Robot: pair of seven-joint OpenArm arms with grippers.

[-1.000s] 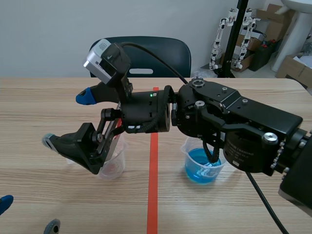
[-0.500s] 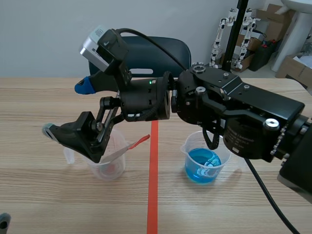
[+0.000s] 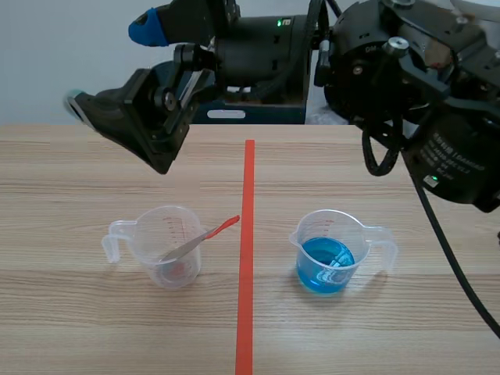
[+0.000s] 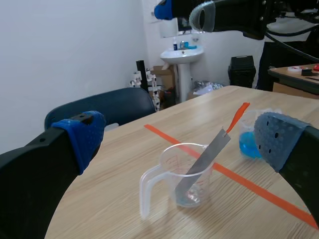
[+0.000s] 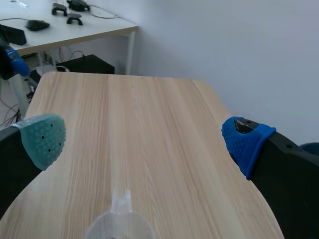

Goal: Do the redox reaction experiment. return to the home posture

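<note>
While a flat metal spatula [image 3: 194,243] leans inside, the clear beaker [image 3: 153,234] stands upright.

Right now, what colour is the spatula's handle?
The spatula's handle is orange-red; the scene view shows it best.

Lab room, washbasin [image 4: 185,51], wooden table [image 3: 78,176]
</note>
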